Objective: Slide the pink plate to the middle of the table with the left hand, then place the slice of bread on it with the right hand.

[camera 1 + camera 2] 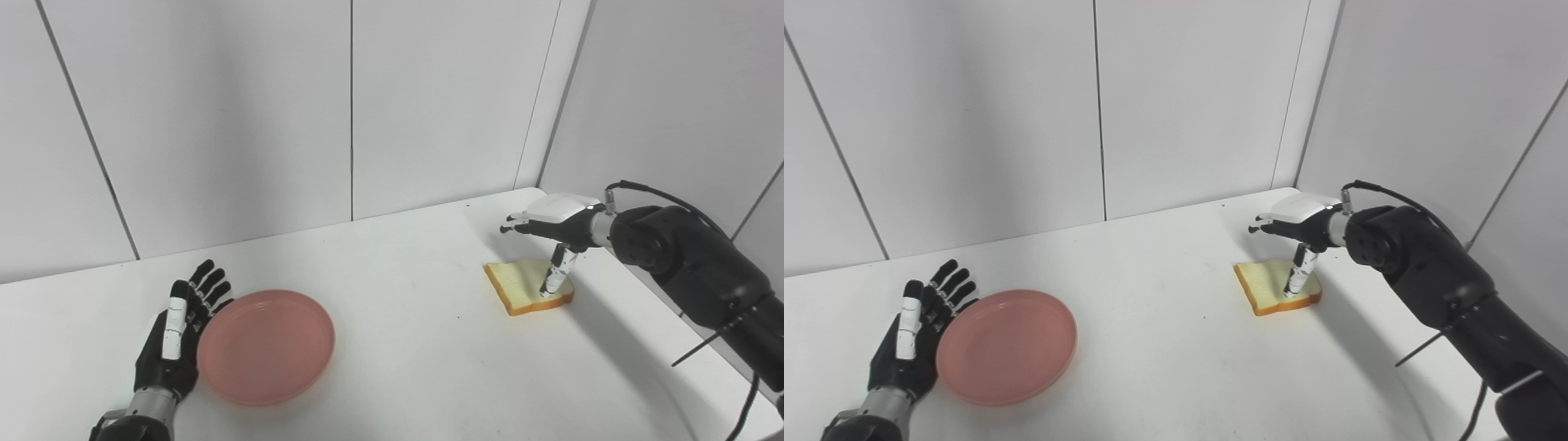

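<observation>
A pink plate point(266, 346) lies on the white table, left of centre. My left hand point(177, 334) is open with its fingers straight, resting flat against the plate's left rim. A slice of bread point(520, 283) with a brown crust lies flat at the right of the table. My right hand point(554, 229) hovers over it, open, fingers stretched out to the left above the slice and the thumb pointing down onto the slice's near right part. Nothing is held in either hand.
The white table point(404, 343) is bounded by grey wall panels at the back and on the right, meeting in a corner just behind the bread. My right forearm point(692, 263) runs along the right wall.
</observation>
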